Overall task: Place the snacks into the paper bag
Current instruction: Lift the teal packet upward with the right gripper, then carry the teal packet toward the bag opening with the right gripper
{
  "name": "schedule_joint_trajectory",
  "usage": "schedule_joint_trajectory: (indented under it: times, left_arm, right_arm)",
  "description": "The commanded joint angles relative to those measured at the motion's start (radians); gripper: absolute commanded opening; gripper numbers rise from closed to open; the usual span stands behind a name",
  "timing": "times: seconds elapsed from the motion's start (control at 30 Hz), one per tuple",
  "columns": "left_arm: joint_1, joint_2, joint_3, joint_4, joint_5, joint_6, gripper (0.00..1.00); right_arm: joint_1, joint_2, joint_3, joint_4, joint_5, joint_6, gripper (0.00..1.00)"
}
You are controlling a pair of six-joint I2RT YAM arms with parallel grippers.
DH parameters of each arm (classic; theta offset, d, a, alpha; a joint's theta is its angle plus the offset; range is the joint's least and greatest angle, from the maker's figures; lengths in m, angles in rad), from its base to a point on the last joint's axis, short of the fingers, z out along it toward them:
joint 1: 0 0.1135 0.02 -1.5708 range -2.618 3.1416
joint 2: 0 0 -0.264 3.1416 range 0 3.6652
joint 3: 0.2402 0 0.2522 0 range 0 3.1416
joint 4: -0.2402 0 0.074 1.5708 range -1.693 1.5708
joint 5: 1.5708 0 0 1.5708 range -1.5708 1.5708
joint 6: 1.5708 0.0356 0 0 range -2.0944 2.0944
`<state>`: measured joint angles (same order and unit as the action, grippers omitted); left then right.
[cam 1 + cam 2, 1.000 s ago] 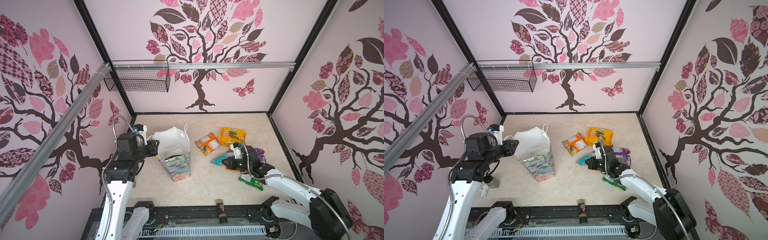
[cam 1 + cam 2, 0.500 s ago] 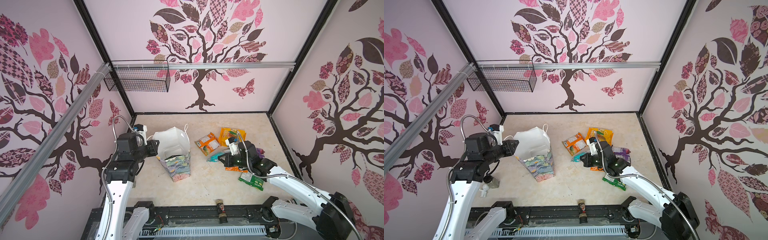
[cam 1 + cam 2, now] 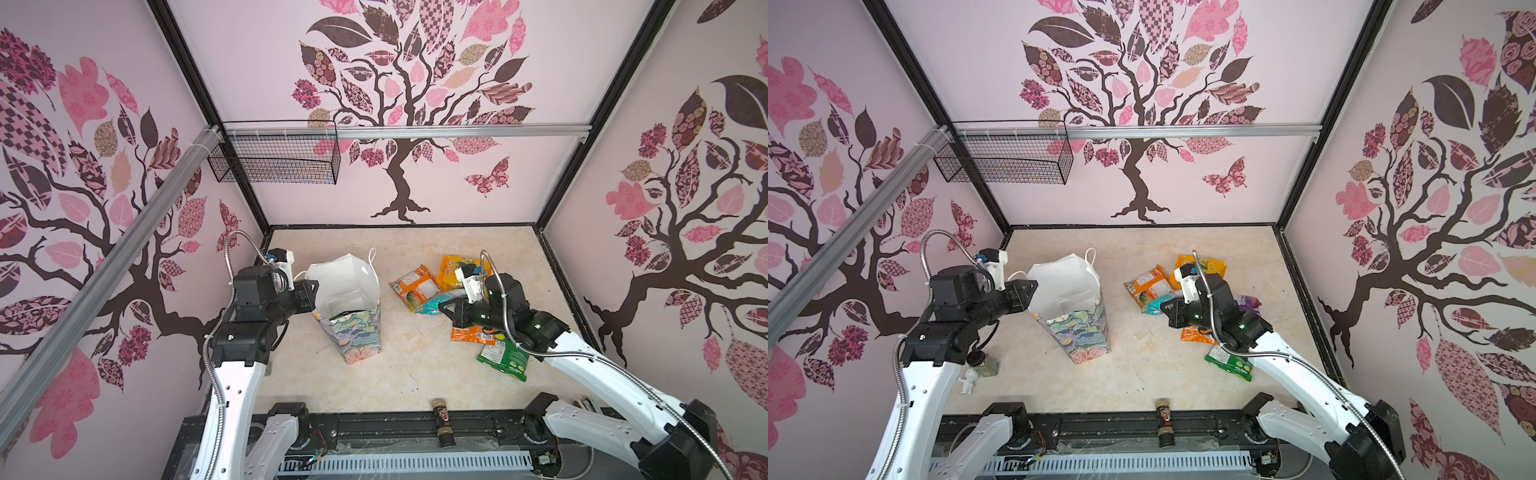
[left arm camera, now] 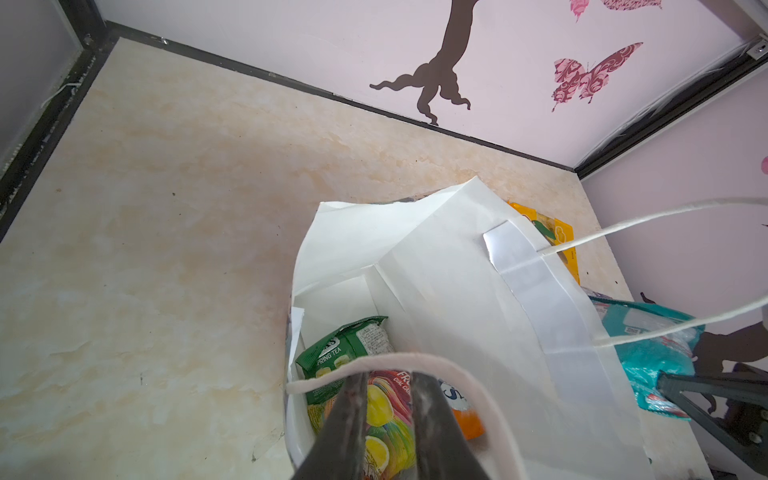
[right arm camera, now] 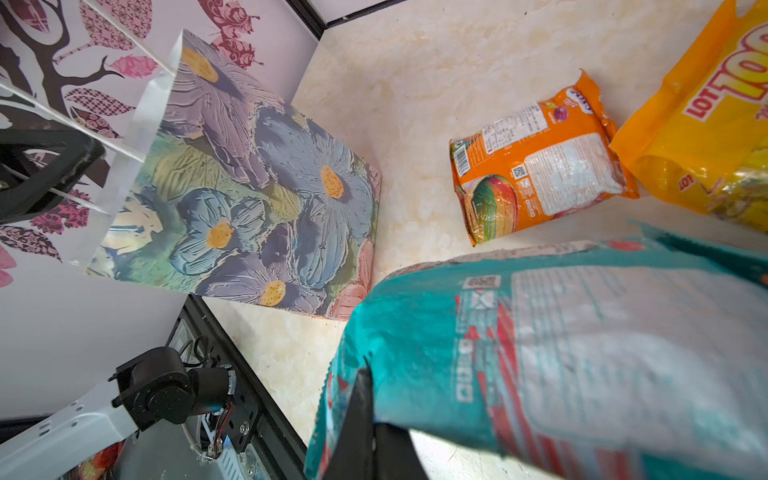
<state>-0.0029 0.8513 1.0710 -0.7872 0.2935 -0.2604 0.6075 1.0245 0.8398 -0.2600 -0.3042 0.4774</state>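
The paper bag point(image 3: 353, 332) stands open and upright left of centre, floral outside, white inside point(image 4: 457, 291). A green packet point(image 4: 345, 345) and a fruit-print packet point(image 4: 386, 415) lie in it. My left gripper point(image 3: 313, 293) sits at the bag's left rim, jaws a little apart with nothing between them. A cord handle point(image 4: 415, 359) lies across its fingertips. My right gripper point(image 3: 442, 309) is shut on a teal packet point(image 5: 540, 353), held off the floor right of the bag. Other snacks lie on the floor: orange point(image 3: 415, 286), yellow point(image 3: 453, 270), a second orange point(image 3: 469, 332), green point(image 3: 503, 357), purple point(image 3: 1246, 300).
A small dark bottle point(image 3: 442, 419) lies on the black front rail. A black wire basket point(image 3: 274, 158) hangs high on the back wall. A small white figure point(image 3: 969, 380) and a jar point(image 3: 984, 363) stand by the left arm's base. Walls close in three sides.
My right gripper has lifted the teal packet off the pile and carried it left, toward the bag. The left arm and the bag have not moved.
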Motion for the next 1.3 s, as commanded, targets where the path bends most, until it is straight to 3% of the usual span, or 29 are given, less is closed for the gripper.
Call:
schedule_joint_trajectory:
  times: [0.0,0.37,0.97,1.27]
  left_arm:
    - [-0.001,-0.013,-0.022,0.015,-0.001,0.007,0.24]
    - [-0.001,-0.002,-0.022,0.026,0.01,0.0,0.24]
    - [-0.001,-0.001,-0.032,0.034,0.007,0.001,0.24]
    - [-0.001,0.012,-0.036,0.042,0.012,0.0,0.23]
  right_arm:
    - [0.005,-0.037,0.094,-0.009,-0.017,-0.037,0.0]
    - [0.046,-0.026,0.245,-0.07,-0.036,-0.072,0.0]
    - [0.278,0.075,0.474,-0.115,-0.009,-0.138,0.0]
    - [0.33,0.165,0.619,-0.158,-0.024,-0.185,0.0]
